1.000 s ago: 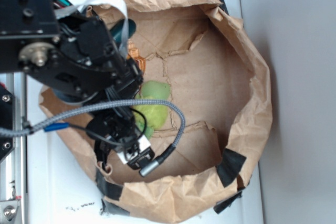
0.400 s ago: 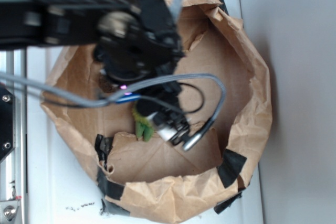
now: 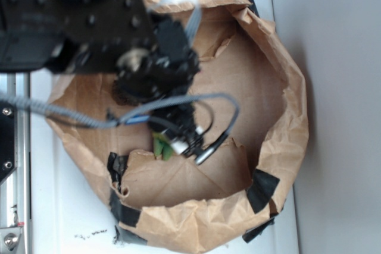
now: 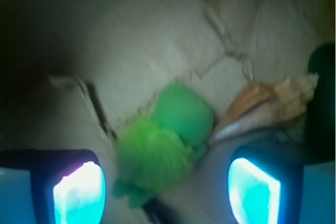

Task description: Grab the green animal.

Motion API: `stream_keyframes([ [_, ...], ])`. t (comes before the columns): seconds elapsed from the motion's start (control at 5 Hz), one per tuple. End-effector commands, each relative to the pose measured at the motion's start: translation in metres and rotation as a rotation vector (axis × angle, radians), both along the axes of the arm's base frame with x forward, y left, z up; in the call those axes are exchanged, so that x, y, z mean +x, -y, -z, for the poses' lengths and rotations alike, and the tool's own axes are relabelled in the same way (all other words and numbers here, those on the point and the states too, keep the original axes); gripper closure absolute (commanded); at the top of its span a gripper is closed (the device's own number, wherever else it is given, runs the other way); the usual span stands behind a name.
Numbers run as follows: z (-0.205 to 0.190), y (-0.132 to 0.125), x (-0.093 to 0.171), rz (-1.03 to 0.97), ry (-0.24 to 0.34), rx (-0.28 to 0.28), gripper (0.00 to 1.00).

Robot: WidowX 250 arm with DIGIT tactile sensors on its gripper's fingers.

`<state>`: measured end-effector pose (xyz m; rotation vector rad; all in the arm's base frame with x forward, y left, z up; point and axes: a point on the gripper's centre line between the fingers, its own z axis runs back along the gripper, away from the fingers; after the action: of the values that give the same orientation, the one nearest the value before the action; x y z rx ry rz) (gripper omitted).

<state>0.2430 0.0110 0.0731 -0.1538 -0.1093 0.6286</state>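
Wrist | jaws spread apart, empty | green animal (image 4: 163, 150) lies between them

White tabletop (image 3: 71, 218); grey wall (image 3: 339, 111) beside.

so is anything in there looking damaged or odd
The paper bag is worn: its floor is torn into loose flaps near the green animal, and black tape patches the rim. The fingers stand open around the animal.
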Motion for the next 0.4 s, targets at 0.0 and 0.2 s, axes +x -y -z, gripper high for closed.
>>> stream_keyframes([
  [0.0, 0.027, 0.019, 0.023, -0.002, 0.013, 0.079, 0.00],
  [0.2, 0.048, 0.019, 0.027, 0.019, -0.008, 0.127, 0.00],
])
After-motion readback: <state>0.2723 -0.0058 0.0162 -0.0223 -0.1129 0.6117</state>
